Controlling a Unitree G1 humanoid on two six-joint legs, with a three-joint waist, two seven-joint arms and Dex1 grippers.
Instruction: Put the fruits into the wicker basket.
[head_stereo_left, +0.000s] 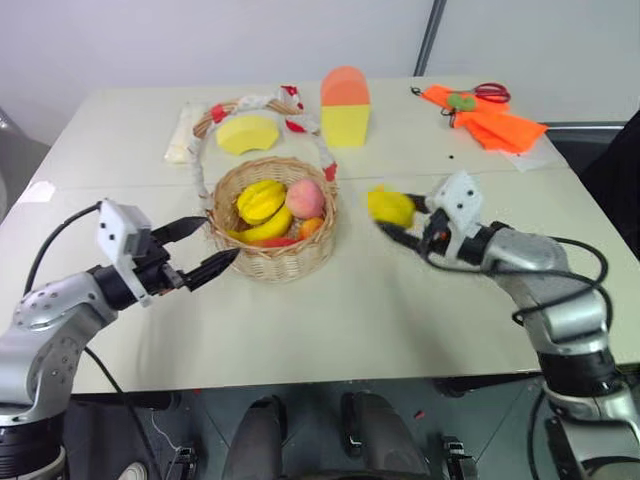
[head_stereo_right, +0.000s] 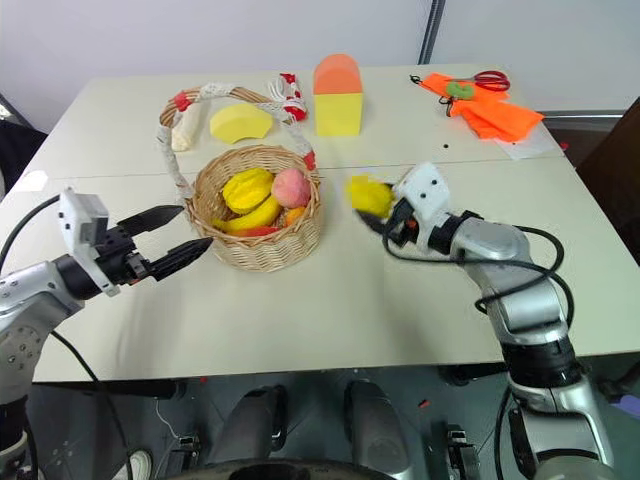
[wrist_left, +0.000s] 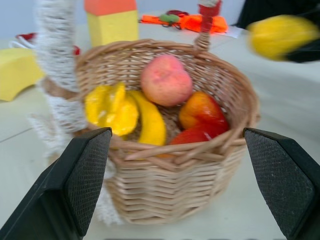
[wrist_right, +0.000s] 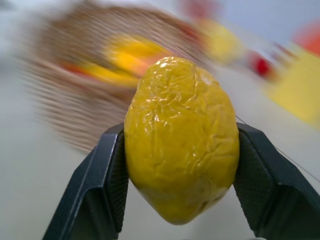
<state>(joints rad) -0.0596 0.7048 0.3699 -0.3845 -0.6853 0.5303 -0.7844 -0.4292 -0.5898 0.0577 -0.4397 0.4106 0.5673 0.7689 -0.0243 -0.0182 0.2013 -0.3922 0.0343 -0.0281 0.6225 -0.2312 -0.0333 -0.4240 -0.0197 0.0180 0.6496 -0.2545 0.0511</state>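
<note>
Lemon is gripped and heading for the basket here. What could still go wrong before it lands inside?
1. The right gripper pinches the lemon only at its sides, with most of it bulging past the fingers; it might slip out over the table.
2. The wicker basket already holds a peach and other fruit, so the lemon could roll off the pile.
3. The tall handle could catch the incoming arm.

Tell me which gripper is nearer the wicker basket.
Left. The left gripper sits open right beside the wicker basket, fingers nearly at its wall. The right gripper holds the lemon off to the basket's other side, with bare table between.
</note>
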